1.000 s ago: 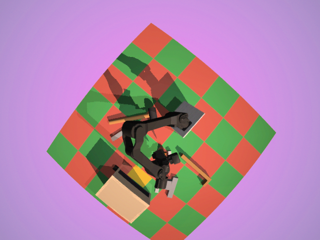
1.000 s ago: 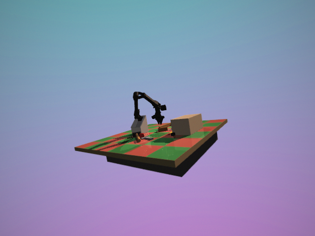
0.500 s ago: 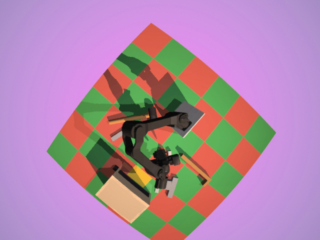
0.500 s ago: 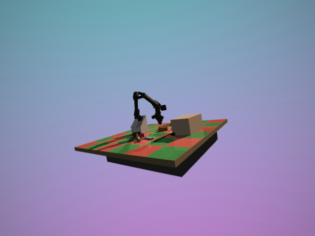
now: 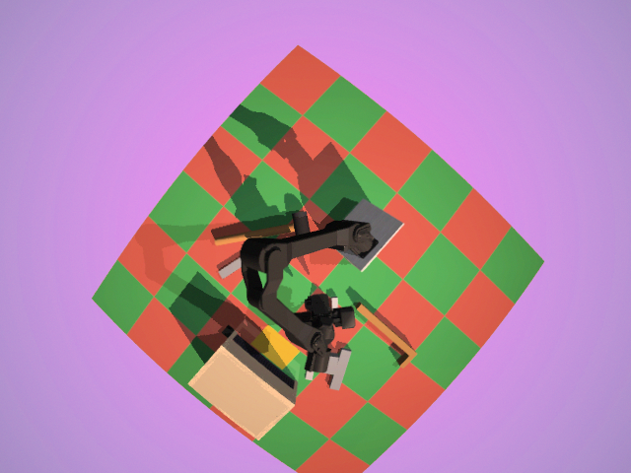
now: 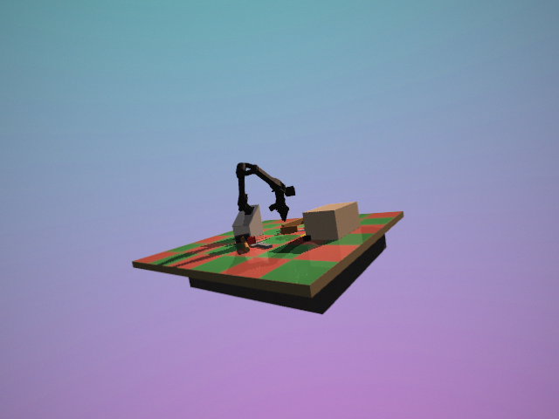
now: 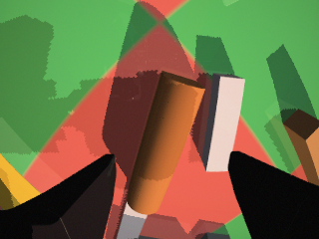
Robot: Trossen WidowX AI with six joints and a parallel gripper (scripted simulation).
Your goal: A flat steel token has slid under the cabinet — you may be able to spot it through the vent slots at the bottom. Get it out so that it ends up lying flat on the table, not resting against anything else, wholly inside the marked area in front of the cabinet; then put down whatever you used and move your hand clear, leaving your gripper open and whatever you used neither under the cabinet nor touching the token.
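The gripper [image 5: 321, 319] [image 6: 284, 219] [image 7: 173, 162] is parted fairly wide and nothing is held, with the orange handle [image 7: 166, 144] framed between its fingertips. For a sound grasp, the fingers are best squared to the slanting handle and shifted off the pale bar [image 5: 334, 302] [image 7: 226, 121], lest both be pinched. The handle is smooth and rounded, the bar flat-sided and sharp-edged. The token is not seen, presumably beneath the boxy tan cabinet [image 5: 242, 386] [image 6: 325, 223], behind the yellow area [image 5: 277, 347] [image 7: 12, 181]
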